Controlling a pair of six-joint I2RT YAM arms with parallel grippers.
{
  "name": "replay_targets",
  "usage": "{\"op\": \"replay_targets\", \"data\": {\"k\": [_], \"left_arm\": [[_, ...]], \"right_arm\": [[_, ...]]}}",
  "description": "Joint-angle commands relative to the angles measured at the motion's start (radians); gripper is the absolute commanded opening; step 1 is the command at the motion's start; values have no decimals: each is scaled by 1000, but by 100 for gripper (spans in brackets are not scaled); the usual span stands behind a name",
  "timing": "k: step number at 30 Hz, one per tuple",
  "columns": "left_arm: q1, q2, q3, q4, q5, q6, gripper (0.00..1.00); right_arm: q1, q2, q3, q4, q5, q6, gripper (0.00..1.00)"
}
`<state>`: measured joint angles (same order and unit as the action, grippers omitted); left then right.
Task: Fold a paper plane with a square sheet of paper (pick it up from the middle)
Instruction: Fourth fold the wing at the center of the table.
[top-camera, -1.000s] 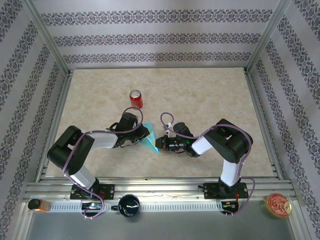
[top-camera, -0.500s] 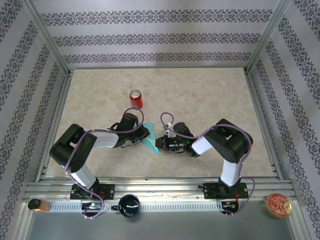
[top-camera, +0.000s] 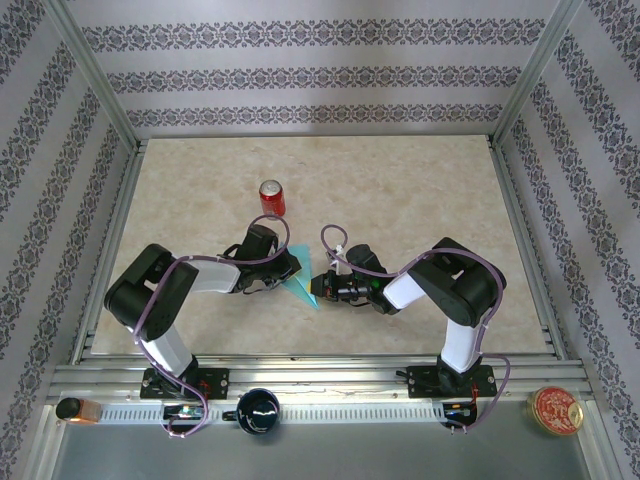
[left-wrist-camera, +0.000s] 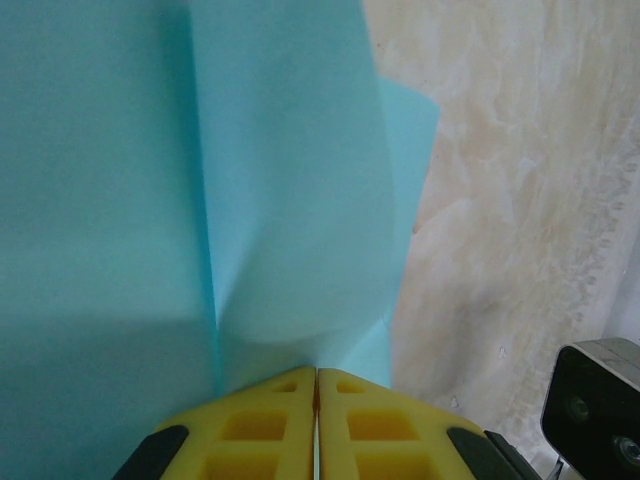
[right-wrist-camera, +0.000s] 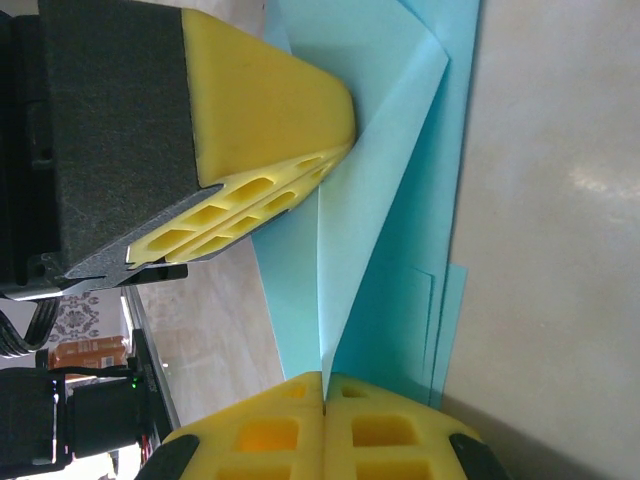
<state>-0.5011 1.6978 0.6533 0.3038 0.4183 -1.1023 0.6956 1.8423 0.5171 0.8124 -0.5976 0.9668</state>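
Here, the left gripper (left-wrist-camera: 317, 372) was seen closed, its yellow fingers (left-wrist-camera: 260, 430) brought flat together with only a hairline seam left between them. The turquoise paper (left-wrist-camera: 120, 200) was pressed beneath their tips. The sheet was spread away from those tips with one sharp crease and a loose flap curled off to the side. The right gripper (right-wrist-camera: 325, 378) was likewise fully closed, and a folded ridge of the same paper was caught between its tips. The two grippers were set facing one another, tips close, with the paper between them. In the overhead view the paper was seen as a narrow pointed shape, nearer the arm bases than the red soda can (top-camera: 272, 198), slightly to the can's right and well apart from it. Whether its lower point touched the marbled tabletop (top-camera: 430, 190) could not be told. The can was seen upright, touched by neither gripper.
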Motion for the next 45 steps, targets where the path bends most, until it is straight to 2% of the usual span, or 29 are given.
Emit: {"op": "replay_targets", "data": {"k": [1,4,10,19,36,45], "left_arm": [[16,25,19,-8,6,34,9],[15,32,21,-12,11,39,9],[15,51,19,-25,27,52,9],[15,53,12,-12,34,47,9],[16,51,6,-2,35,39,8],[16,51,2,3,34,35,8]], "right_arm": [[-18,17,-15,-90,5,-8,0],[-19,12,-15,-90,5,-5,0],[-17,-25,-27,-100,2,8,8],[-1,-102,-46,-208,-14,-16,12],[22,-98,-34,-330,-38,-25,10],[26,-152,-32,-397,-47,-40,15]]}}
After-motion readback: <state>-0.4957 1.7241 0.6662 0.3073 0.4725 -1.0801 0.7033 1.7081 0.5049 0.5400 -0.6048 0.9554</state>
